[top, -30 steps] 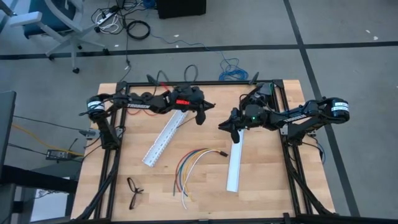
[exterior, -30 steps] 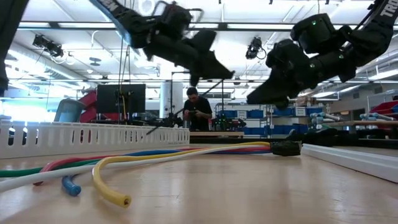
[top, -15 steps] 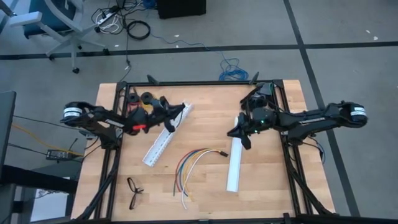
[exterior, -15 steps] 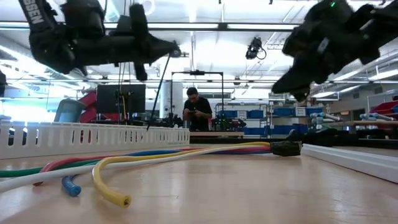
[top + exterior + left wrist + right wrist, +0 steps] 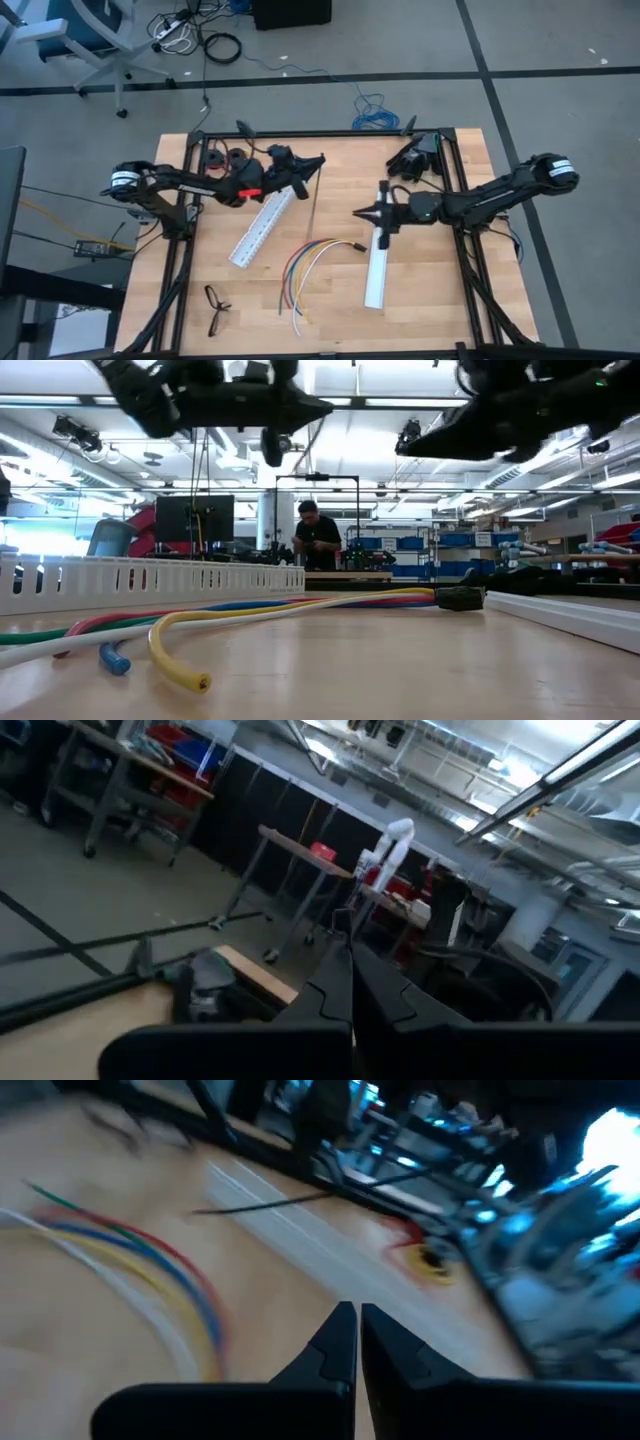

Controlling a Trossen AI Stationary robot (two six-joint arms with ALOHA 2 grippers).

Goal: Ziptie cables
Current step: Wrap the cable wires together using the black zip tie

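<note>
L: my left gripper (image 5: 318,159) pinched on the ziptie (image 5: 315,196), hanging above the table | R: my right gripper (image 5: 358,213) closed, empty | cables (image 5: 305,265) lie mid-table between rails

Grey floor (image 5: 560,60) w/ office chair (image 5: 85,35); person (image 5: 318,540) at benches, ceiling strip lights (image 5: 380,402).
</note>
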